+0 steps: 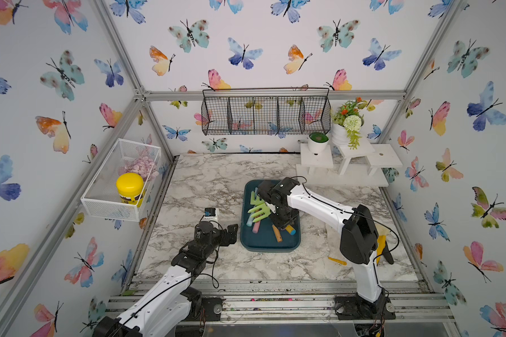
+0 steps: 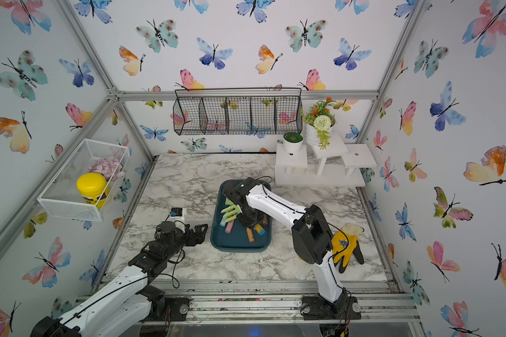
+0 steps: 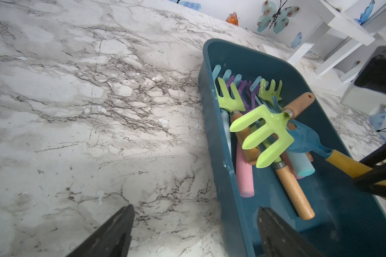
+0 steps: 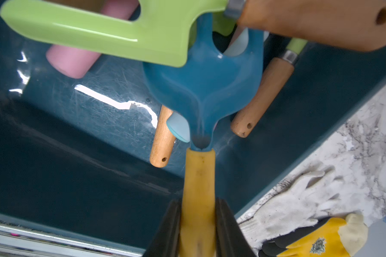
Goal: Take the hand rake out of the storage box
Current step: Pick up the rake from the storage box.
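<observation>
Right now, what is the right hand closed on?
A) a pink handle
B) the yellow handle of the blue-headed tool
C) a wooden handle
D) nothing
B: the right wrist view shows the right hand shut around the yellow handle leading to the blue head.

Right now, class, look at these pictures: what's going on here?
The right gripper is shut on the yellow handle of a blue rake in the box. The rake is not out yet: its head lies under a green rake. The left gripper hangs open by the box, holding nothing.
</observation>
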Controlling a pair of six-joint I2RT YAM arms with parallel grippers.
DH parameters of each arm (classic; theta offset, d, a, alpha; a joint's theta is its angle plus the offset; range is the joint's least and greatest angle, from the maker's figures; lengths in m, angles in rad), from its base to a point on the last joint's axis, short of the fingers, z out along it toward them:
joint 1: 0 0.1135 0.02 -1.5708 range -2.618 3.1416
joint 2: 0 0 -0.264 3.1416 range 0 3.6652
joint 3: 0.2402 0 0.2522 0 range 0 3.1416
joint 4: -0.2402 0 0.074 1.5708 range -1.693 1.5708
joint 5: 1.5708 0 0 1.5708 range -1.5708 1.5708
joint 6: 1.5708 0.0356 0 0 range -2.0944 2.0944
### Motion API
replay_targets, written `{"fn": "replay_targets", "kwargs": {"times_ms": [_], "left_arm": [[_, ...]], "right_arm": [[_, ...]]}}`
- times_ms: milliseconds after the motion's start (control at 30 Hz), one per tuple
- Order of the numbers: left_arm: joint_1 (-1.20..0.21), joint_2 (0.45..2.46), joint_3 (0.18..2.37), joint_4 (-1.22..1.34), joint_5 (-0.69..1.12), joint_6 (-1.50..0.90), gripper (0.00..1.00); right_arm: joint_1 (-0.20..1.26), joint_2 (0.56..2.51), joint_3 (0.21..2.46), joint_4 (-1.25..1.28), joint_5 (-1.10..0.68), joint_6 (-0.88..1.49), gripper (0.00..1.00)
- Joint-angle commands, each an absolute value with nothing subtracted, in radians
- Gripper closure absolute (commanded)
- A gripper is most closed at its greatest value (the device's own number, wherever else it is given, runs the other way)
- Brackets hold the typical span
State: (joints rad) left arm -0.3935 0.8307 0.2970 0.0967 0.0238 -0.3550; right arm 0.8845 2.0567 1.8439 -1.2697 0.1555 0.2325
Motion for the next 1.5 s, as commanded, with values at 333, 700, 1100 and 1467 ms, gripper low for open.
{"fn": "replay_targets", "kwargs": {"times_ms": [333, 700, 1100, 1467], "left_arm": [[-0.389, 0.83, 0.308, 0.113, 0.039, -0.341, 0.09], [-0.39, 0.83, 0.307, 0.116, 0.045, -0.34, 0.09], [-0.39, 0.83, 0.306, 0.114, 0.042, -0.342, 0.09], [-0.39, 0.842, 0.311, 0.117, 0.045, -0.341, 0.09]], "right_arm": [[0.854, 1.911, 1.744, -1.028, -0.103, 0.179, 0.84], [0.759, 1.749, 1.53, -0.896, -0.196, 0.211, 0.85], [0.666, 1.683, 1.261, -0.524, -0.583, 0.257, 0.85], [0.663, 1.622, 1.235, -0.38, -0.757, 0.303, 0.85]]}}
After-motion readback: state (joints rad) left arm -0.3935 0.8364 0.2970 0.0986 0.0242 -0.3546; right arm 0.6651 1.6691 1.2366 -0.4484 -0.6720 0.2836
